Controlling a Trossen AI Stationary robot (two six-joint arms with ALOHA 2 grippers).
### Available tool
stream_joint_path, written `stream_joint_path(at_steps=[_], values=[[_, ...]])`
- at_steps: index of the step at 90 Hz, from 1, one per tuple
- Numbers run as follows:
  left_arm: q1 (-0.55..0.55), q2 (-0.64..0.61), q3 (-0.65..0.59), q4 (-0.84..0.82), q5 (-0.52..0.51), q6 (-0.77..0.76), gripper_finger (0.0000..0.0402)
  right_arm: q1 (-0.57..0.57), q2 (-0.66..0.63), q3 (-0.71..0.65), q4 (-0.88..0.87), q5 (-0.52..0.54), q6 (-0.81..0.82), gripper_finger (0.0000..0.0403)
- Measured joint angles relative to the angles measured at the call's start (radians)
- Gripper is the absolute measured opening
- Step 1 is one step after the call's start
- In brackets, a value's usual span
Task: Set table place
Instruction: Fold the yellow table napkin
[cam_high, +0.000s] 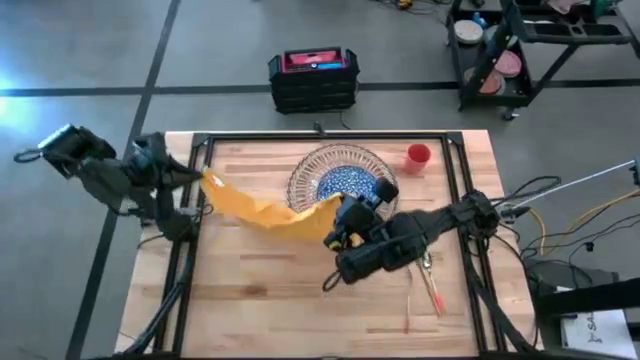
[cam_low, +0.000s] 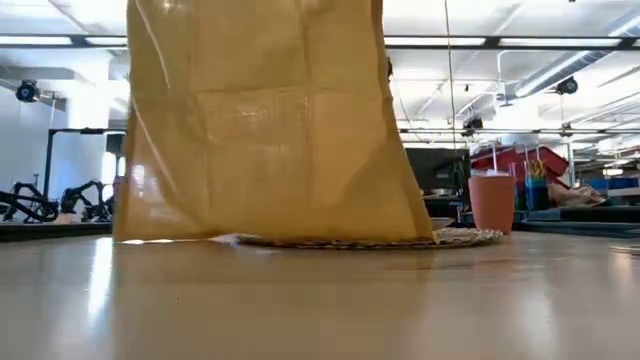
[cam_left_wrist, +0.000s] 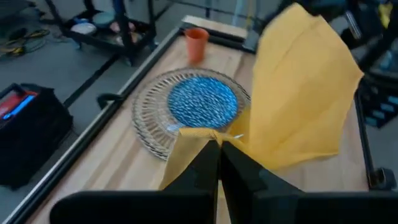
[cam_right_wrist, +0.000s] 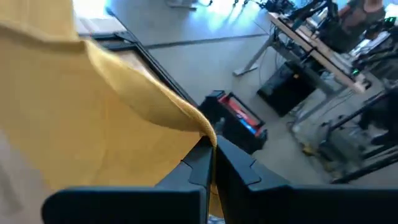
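above the light wooden table (cam_high: 260, 290), a yellow cloth napkin (cam_high: 262, 208) is clamped between left gripper (cam_left_wrist: 219, 144) and right gripper (cam_right_wrist: 211, 144); plates and cup are set, napkin and cutlery remain.

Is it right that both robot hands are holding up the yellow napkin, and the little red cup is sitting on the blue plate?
Not quite. Both grippers, left and right, do hold the yellow napkin up. But the high view shows the red cup on the table, beside the plates, not on the blue plate.
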Motion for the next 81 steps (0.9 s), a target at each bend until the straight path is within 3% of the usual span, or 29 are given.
stream_joint_path(at_steps=[8, 24, 40, 63, 71, 81], values=[[0.061, -0.003, 0.001, 0.0, 0.013, 0.021, 0.0, -0.036, -0.025, 0.0, 0.0, -0.054, -0.075, 0.0], [0.184, 0.019, -0.026, 0.002, 0.177, 0.057, 0.0, -0.114, -0.082, -0.004, 0.0, -0.199, -0.19, 0.0], [0.241, 0.012, -0.155, 0.001, 0.299, 0.064, 0.0, -0.14, -0.167, -0.075, 0.001, -0.267, -0.235, 0.0], [0.252, 0.003, -0.353, 0.014, 0.267, 0.05, 0.0, -0.145, -0.37, -0.348, 0.008, -0.296, -0.178, 0.0], [0.267, 0.018, -0.348, 0.013, 0.222, 0.071, 0.0, -0.15, -0.42, -0.431, 0.01, -0.286, -0.169, 0.0], [0.28, 0.048, -0.253, 0.007, 0.211, 0.131, 0.0, -0.148, -0.449, -0.484, 0.004, -0.154, -0.18, 0.0]])
